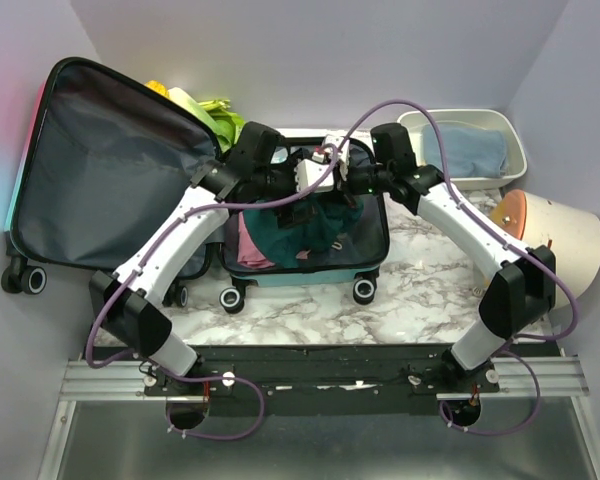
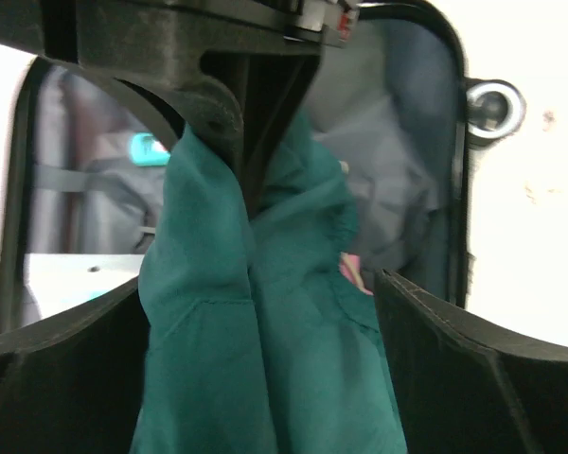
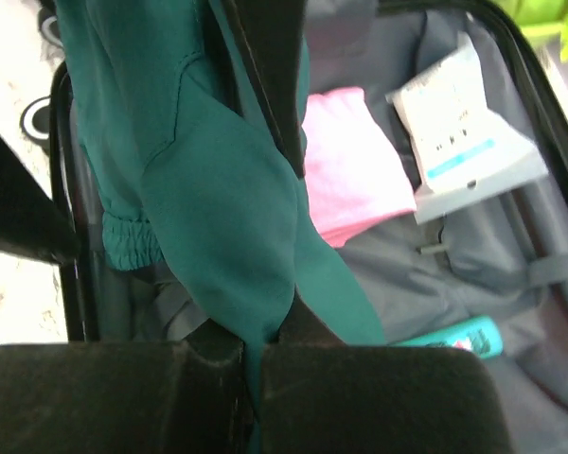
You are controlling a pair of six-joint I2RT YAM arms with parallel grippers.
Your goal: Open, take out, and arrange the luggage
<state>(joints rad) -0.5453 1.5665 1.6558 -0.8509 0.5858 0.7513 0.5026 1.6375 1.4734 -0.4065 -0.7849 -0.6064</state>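
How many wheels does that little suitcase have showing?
4 on the suitcase: one wheel at the open lid's left corner, one partly hidden near the hinge, two below the packed half. More may be hidden.

Luggage (image 1: pixel 110 170) on table (image 1: pixel 420 290), lid to L.
Garment (image 1: pixel 310 228) over base at ctr; packet (image 3: pixel 464 123) + folded cloth (image 3: pixel 355 161) inside; tray (image 1: pixel 518 150) at back R.

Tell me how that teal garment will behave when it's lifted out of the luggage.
Probably floppy: the teal garment hangs in folds from the right gripper. Likely light: thin fabric, raised by one pinch. Its elastic cuff may drag across the luggage rim.
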